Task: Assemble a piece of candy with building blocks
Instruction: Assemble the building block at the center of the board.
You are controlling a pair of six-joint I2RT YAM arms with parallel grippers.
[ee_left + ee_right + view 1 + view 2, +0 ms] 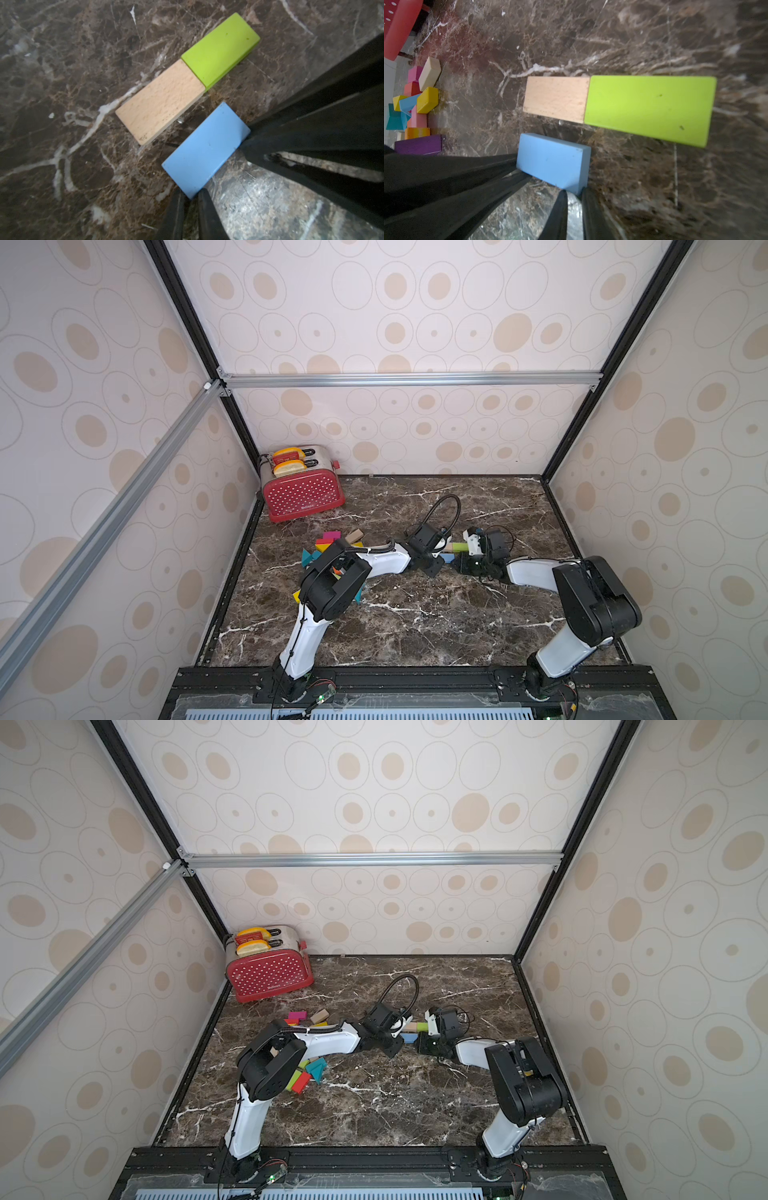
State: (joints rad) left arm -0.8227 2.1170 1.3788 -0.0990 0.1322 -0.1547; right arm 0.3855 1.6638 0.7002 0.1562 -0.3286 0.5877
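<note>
Left wrist: blue block (205,151) beside bare-wood block (160,101) and green block (220,47)

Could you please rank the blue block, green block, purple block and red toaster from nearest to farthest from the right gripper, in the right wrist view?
1. Blue block: at the right gripper's fingers.
2. Green block: just beyond the blue one.
3. Purple block: in the loose pile.
4. Red toaster: past the pile, in the corner.

Dark marble tabletop (415,614); oval-patterned beige walls (415,302); aluminium frame rail (411,379); red toaster (303,493) in far corner.
</note>
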